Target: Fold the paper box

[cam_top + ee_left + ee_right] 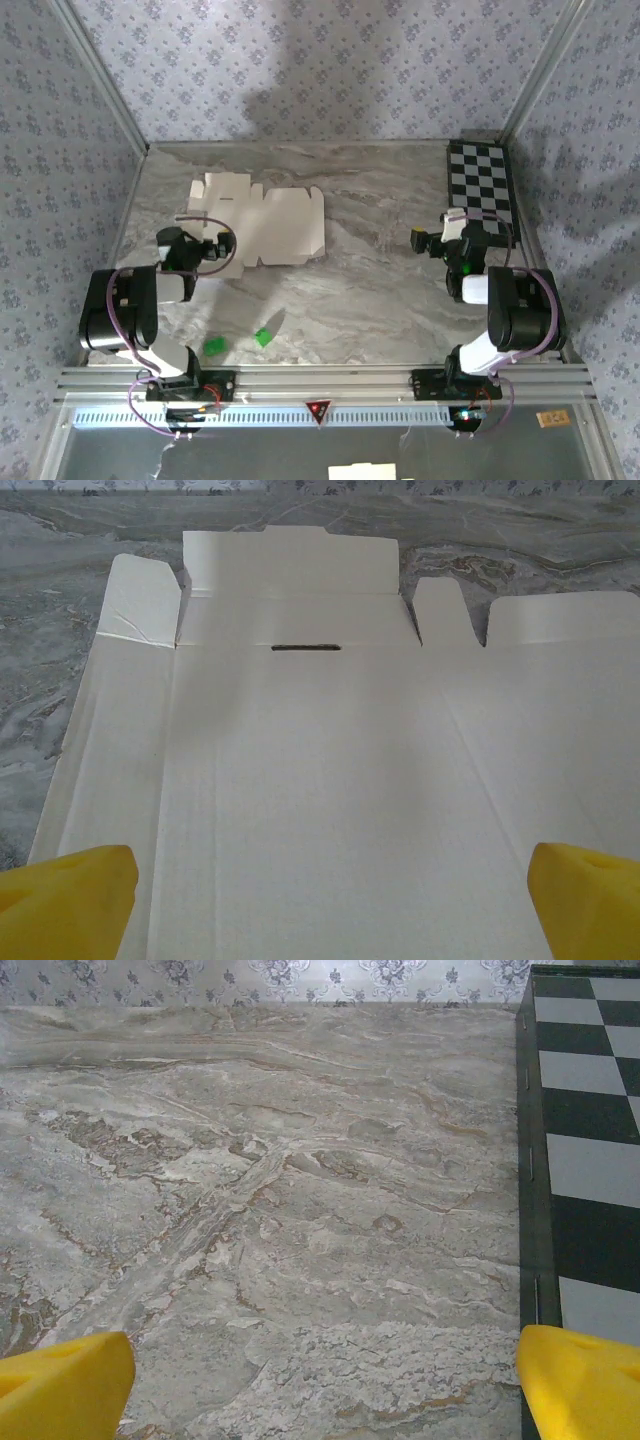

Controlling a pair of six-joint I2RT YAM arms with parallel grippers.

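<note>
In the top view the paper box (265, 222) lies as a flat, unfolded sheet on the left half of the bench (380, 290). Its long axis runs across the bench from left to right. The left claw (220, 247) sits at the sheet's near-left edge and points over it. The right claw (422, 240) stands well apart to the right, close to the checkerboard (480, 190). The left arm is plainly the nearer one, so I judge the first fold falls to it. Two small green bits (215, 346) lie near the front edge, clear of the sheet.

In the left wrist view the left claw (328, 910) is spread wide with nothing gripped. The paper box (330, 780) stretches straight ahead beneath it, with creases running away from the camera and the slotted flap at the far end. The fingertips (65, 900) hover above the card, not touching it.

In the right wrist view the right claw (325, 1385) is also spread wide and empty over bare bench (300, 1210), with the checkerboard (590, 1160) just to its right.
</note>
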